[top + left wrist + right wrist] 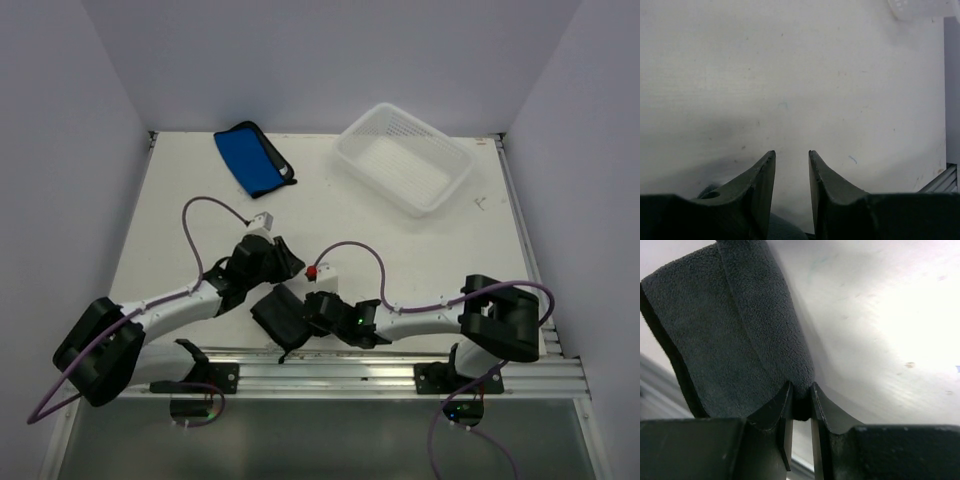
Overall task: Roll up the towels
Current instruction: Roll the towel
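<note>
Right gripper (800,390) pinches dark towel (740,330) at near edge of table (450,250).
Left gripper (791,159) fingers narrowly parted, empty; blue towel (250,160) at far edge.

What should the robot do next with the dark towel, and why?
Probably curl the pinched edge up and over onto the rest of the dark towel to start the roll. The right jaws are shut on that edge, the towel looks unrolled, and the left jaws stand open and empty close by, so the right arm seems best placed to begin.
</note>
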`<state>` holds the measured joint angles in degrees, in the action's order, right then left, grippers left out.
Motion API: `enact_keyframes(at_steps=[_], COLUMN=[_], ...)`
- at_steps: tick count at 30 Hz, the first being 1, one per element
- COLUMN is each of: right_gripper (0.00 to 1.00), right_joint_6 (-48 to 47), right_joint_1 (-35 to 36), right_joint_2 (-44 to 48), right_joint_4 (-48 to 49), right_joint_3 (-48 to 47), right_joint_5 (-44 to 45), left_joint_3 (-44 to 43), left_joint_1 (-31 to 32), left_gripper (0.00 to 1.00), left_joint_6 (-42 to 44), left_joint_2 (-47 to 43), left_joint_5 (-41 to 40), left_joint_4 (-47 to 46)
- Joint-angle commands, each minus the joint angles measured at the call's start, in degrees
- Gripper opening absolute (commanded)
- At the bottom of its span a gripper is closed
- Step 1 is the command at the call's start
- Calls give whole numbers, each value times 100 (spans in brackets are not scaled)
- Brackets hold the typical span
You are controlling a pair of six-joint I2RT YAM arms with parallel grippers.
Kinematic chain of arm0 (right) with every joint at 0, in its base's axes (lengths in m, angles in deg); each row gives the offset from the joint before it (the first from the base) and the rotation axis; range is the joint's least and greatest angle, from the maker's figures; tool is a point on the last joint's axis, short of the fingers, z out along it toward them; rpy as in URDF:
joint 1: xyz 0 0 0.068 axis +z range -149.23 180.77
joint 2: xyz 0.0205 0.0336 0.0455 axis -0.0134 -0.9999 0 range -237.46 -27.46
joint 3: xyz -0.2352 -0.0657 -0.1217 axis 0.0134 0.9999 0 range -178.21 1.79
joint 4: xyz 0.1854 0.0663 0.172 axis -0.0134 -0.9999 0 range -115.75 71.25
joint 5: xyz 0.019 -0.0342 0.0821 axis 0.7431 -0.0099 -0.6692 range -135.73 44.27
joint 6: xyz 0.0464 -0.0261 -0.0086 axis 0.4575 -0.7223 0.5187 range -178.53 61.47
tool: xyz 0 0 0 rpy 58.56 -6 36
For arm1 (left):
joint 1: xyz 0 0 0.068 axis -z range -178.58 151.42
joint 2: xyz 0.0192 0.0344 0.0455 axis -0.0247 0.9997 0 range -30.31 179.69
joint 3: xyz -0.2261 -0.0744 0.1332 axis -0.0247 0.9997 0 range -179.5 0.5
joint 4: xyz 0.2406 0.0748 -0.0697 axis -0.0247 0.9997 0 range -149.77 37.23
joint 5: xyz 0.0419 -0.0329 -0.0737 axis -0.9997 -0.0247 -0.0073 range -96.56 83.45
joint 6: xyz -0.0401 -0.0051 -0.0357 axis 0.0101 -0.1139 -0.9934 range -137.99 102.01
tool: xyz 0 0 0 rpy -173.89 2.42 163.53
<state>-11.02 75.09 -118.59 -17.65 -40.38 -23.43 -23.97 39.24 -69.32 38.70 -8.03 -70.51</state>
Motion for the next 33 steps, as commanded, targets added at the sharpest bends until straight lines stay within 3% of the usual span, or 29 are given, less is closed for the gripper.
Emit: enact_keyframes(at_steps=[1, 6, 12, 25, 33], right_gripper=[0, 0, 0, 0, 0], right_joint_6=[13, 31, -321, -330, -576], right_joint_1=[-6, 3, 362, 961, 1163], right_joint_2=[96, -18, -772, -2382, -3330], right_joint_4=[-593, -734, -1471, -3440, -4565], right_joint_3=[-343, -467, -1343, -2989, -3964], right_joint_5=[1326, 1987, 3121, 3789, 4089], left_joint_3=[-804, -1472, -1930, -1623, -1430], left_joint_1=[-126, -266, -399, -434, -460], left_gripper=[37, 38, 39, 39, 39], left_joint_6=[527, 791, 976, 976, 941], left_joint_2=[331, 875, 1307, 1185, 1000], left_joint_5=[-248, -21, 260, 490, 1025], left_joint_4=[336, 398, 468, 354, 310])
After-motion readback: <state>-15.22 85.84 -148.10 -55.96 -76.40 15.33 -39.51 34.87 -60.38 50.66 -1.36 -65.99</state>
